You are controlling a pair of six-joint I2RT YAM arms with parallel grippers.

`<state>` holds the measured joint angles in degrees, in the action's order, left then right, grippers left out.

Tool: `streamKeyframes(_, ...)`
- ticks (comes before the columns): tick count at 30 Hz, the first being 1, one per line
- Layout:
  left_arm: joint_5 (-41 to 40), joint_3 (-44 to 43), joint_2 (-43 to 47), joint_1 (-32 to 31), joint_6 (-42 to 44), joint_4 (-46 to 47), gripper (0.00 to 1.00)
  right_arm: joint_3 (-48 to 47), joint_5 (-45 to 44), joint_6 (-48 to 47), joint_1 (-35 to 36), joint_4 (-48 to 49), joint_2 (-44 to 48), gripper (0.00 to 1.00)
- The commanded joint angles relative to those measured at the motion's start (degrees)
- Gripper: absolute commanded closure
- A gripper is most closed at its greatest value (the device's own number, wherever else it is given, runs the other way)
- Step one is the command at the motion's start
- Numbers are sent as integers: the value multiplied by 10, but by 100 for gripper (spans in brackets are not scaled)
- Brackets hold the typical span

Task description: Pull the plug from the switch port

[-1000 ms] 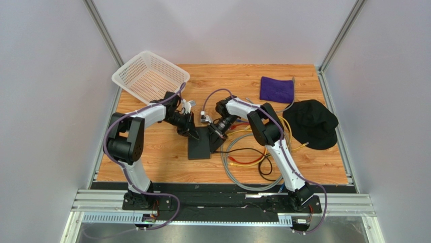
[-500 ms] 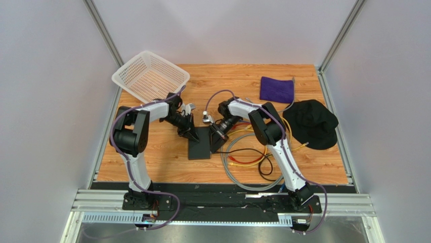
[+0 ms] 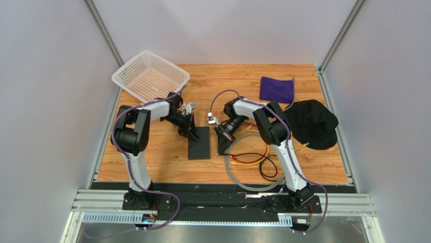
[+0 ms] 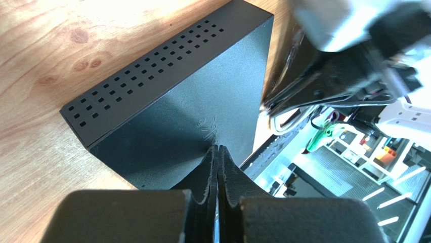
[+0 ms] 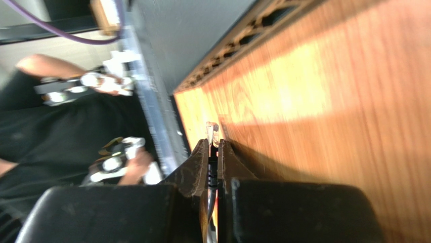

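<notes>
The switch [image 3: 199,143] lies flat mid-table, with coiled cables [image 3: 248,161] to its right and a black cap [image 3: 311,123] well apart. The left wrist view shows the left gripper [image 4: 218,152] pressed together, tips on the switch top. The right wrist view shows the right gripper [image 5: 212,147] pinching the clear plug [image 5: 212,130], now drawn clear of the switch edge it overlapped a second ago.

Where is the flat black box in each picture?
Top external: the switch lies on the middle of the wooden table.
Left wrist: the switch fills the middle, with vent holes along its side.
Right wrist: the switch's vented side shows at the top, beyond the gripper tips.
Shared landmark: the wooden table shows in all three.
</notes>
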<state>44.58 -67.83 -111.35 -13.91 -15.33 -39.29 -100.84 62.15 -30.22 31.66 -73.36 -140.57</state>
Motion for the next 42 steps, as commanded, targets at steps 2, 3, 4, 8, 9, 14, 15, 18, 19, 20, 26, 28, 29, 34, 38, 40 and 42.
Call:
streamKeyframes(2, -102, 9, -1, 0, 49, 21, 100, 13, -110, 21, -33, 99, 112, 100)
streamKeyframes(3, -104, 11, 9, 0, 50, 22, 100, 15, -120, 26, -41, 108, 122, 100)
streamKeyframes(4, -105, 13, 13, 0, 51, 22, 100, 14, -141, 36, -49, 116, 132, 100)
streamKeyframes(8, -121, 14, 46, 1, 62, 17, 100, -15, -199, 69, -112, 144, 168, 100)
streamKeyframes(9, -128, 13, 52, 2, 71, 14, 100, -23, -229, 69, -119, 146, 174, 100)
streamKeyframes(14, -145, -14, 102, 10, 100, 6, 100, -66, -298, 69, -157, 159, 230, 100)
streamKeyframes(15, -161, -21, 108, 10, 115, 0, 100, -71, -325, 74, -160, 164, 239, 100)
streamKeyframes(18, -189, -59, 128, 11, 144, -21, 100, -76, -416, 107, -163, 208, 276, 100)
streamKeyframes(19, -196, -80, 133, 11, 151, -26, 100, -75, -441, 121, -165, 225, 287, 96)
streamKeyframes(20, -208, -91, 140, 13, 152, -37, 100, -75, -460, 139, -165, 255, 304, 96)
streamKeyframes(26, -255, -153, 171, 17, 210, -62, 100, -96, -509, 205, -176, 380, 343, 72)
streamKeyframes(28, -260, -169, 182, 18, 216, -67, 99, -115, -508, 238, -177, 391, 333, 39)
streamKeyframes(29, -266, -172, 187, 19, 223, -70, 96, -124, -492, 247, -177, 386, 329, 30)
streamKeyframes(34, -274, -211, 233, 20, 251, -110, 55, -61, -462, 265, -160, 385, 386, 0)
streamKeyframes(38, -273, -265, 283, 21, 315, -149, 39, -9, -490, 214, -160, 336, 466, 0)
streamKeyframes(40, -285, -302, 299, 20, 330, -144, 29, -31, -509, 213, -159, 299, 473, 0)
streamKeyframes(42, -309, -327, 302, 21, 329, -117, 24, -104, -526, 230, -157, 274, 458, 0)
